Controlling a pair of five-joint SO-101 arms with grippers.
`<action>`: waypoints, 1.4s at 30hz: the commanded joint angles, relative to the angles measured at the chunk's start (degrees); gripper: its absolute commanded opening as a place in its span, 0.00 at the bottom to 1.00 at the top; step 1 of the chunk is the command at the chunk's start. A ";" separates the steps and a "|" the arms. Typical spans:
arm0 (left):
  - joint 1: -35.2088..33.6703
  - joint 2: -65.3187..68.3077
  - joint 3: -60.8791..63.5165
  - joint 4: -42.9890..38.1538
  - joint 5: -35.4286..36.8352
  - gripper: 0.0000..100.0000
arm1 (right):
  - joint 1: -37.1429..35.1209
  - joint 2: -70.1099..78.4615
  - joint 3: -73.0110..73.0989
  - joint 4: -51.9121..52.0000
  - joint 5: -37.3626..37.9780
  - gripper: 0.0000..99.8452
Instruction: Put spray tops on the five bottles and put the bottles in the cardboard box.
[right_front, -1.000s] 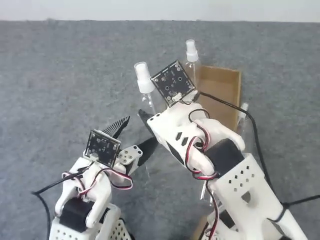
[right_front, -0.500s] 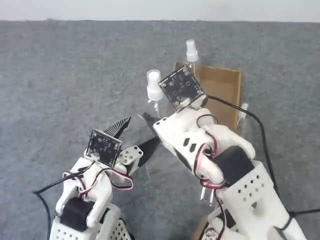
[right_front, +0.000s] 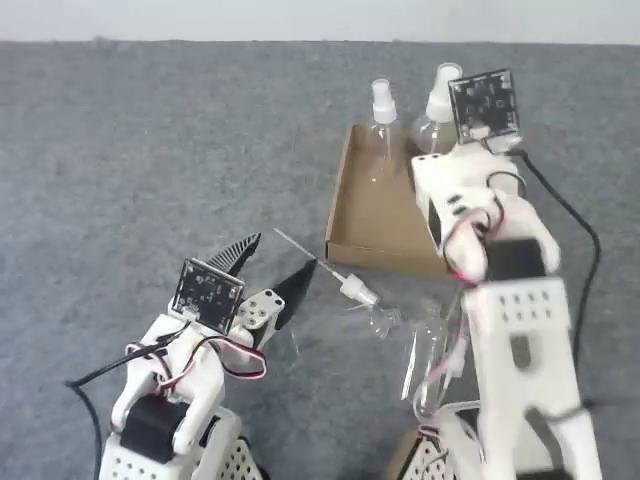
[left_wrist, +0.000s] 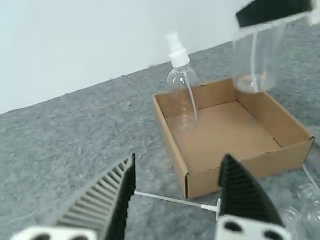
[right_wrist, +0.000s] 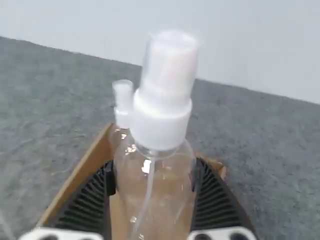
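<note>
- Since the earlier frames the right arm had swung from mid-table to the far side of the cardboard box (right_front: 338, 200), carrying the capped bottle (right_front: 438, 105) with it. The left arm had stayed put.
- The right gripper (right_wrist: 153, 175) was clamped on the capped bottle's body, holding it upright above the box floor beside the standing bottle (right_front: 381, 130), which was already in the far corner.
- The left gripper (left_wrist: 179, 162) waited with its jaws spread and nothing between them.
- To do this step well, the bottle probably needed lowering straight down until its base met the cardboard, apart from its neighbour, before the jaws let go. A tall, narrow bottle would likely tip easily.
- The bottles were clear, thin-walled plastic with rounded shoulders, and their tops were white with slim dip tubes.
- The box was shallow, brown and open-topped.
- A loose spray top (right_front: 355, 288) and uncapped bottles (right_front: 425, 345) lay on the fuzzy grey mat (right_front: 150, 150) just before the box.
</note>
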 joint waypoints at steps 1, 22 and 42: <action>-2.90 1.05 0.04 -2.55 -0.18 0.12 | 3.74 7.96 0.79 -13.58 -0.97 0.01; -9.23 1.14 2.86 -8.88 0.18 0.01 | 7.52 34.59 0.88 -39.43 -7.56 0.01; -9.58 1.14 2.95 -8.79 0.18 0.01 | 7.16 43.03 0.88 -45.23 -2.29 0.01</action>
